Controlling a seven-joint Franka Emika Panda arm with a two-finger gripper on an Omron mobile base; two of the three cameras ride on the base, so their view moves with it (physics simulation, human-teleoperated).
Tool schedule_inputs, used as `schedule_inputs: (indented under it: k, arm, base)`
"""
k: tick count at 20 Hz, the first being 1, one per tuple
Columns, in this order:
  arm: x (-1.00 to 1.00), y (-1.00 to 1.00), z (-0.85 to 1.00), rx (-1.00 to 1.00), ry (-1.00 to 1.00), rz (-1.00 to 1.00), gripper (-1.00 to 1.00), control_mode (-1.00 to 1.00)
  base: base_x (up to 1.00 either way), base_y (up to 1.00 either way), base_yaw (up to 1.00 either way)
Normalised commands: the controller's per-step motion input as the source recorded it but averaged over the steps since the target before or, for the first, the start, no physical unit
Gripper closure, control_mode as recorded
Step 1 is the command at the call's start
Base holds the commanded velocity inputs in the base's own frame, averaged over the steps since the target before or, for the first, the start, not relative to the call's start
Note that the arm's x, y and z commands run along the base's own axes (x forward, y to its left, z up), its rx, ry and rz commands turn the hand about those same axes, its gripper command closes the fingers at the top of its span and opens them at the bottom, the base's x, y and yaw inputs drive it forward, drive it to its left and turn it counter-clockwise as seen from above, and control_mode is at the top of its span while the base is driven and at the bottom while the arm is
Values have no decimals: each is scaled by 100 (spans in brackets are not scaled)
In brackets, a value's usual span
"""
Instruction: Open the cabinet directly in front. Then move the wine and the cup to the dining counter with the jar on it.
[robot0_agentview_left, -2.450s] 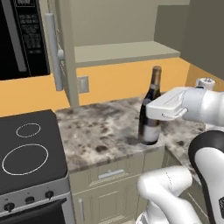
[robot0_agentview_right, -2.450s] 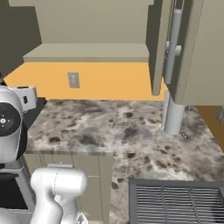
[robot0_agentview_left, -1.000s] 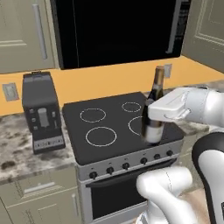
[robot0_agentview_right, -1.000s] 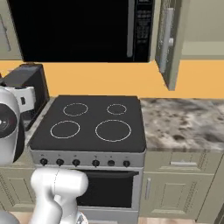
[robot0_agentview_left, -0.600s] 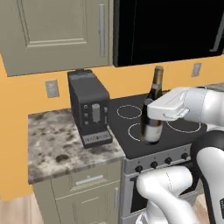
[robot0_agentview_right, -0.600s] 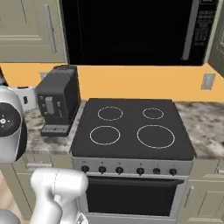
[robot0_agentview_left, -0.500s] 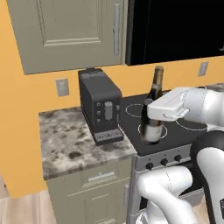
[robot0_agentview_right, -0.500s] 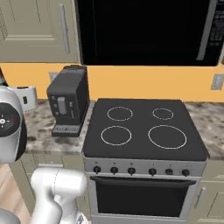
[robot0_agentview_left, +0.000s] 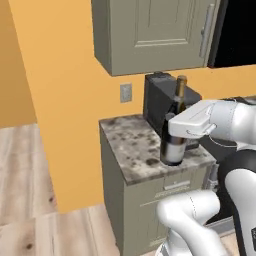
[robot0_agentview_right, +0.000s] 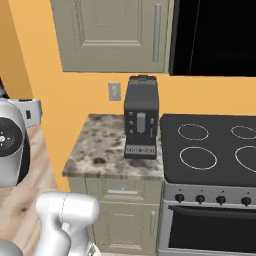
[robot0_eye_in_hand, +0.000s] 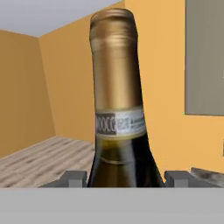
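**A:** Left base view first. Wine (robot0_agentview_left: 173, 131) upright, clamped in the hand (robot0_agentview_left: 186, 126) around the body, tan foil neck sticking up above the white housing. Seen in front of a mottled stone tabletop (robot0_agentview_left: 132, 142) over beige drawers, black coffee machine (robot0_agentview_left: 156, 100) right behind the bottle. Beige wall cupboard (robot0_agentview_left: 150, 32) overhead, door shut, grey bar handle on its right. Wall outlet (robot0_agentview_left: 126, 92) on the orange wall, wood floor (robot0_agentview_left: 30, 180) off to the left.

**B:** Right base view? Can't spot the bottle there.

**A:** Same corner from the other side. Coffee machine (robot0_agentview_right: 141, 122) standing on the tabletop (robot0_agentview_right: 102, 145), just beside a black stovetop (robot0_agentview_right: 210, 150) with white burner rings. Knobs and oven front below. Closed cupboard (robot0_agentview_right: 115, 35) above, outlet (robot0_agentview_right: 114, 91) under it, dark microwave (robot0_agentview_right: 215, 37) to the right.

**B:** And the hand view?

**A:** Wine (robot0_eye_in_hand: 118, 113) dead centre, very close, gold foil top and a pale neck label, dark glass shoulders lower down. Grey fingertips (robot0_eye_in_hand: 73, 178) poking up on either side of the bottle, so gripping it. Orange walls and wood floor (robot0_eye_in_hand: 39, 159) behind, edge of a beige cupboard (robot0_eye_in_hand: 204, 57) at upper right.
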Motion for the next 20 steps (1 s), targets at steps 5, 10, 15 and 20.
schedule_inputs:
  k: [5,10,15,20]
  arm:
    - [0,0,0,0,0,0,100,100]
    - [0,0,0,0,0,0,100,100]
    - [0,0,0,0,0,0,100,100]
    - [0,0,0,0,0,0,100,100]
  base:
    - [0,100,3]
    - [21,100,1]
    - [78,100,0]
    - [100,100,0]
